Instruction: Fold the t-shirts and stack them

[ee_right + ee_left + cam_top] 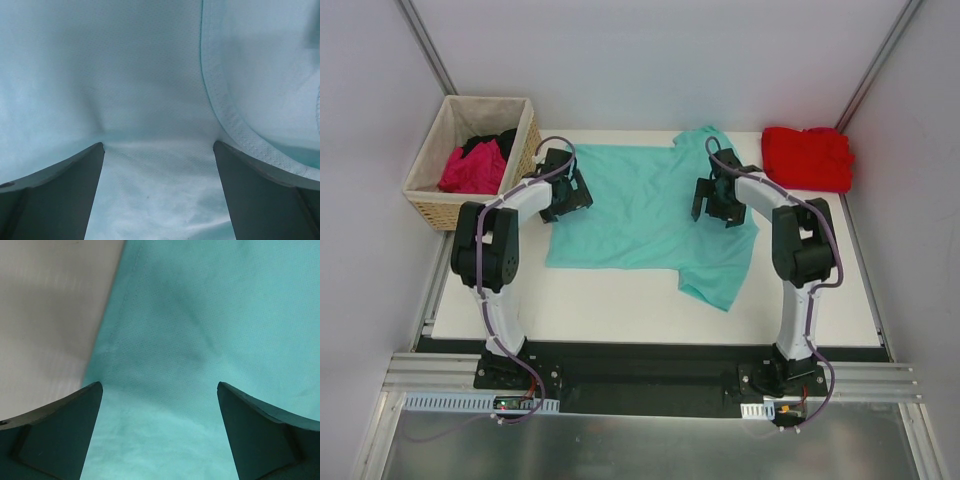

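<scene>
The left gripper (570,200) and right gripper (716,205) hung open over the teal cloth t-shirt (640,215); a level fold needed matching edge pinches

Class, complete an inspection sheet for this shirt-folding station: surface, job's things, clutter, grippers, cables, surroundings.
Surface: white tabletop, no stains visible.
Job's things: teal cloth t-shirt spread at centre; bright red cloth t-shirt bundled at far right; magenta shirt and black shirt in the woven tan basket.
Clutter: nothing seen.
Grippers: left gripper and right gripper open, above the teal shirt.
Cables: purple cables looped near each gripper.
Surroundings: basket beside table's far left; white walls.
</scene>
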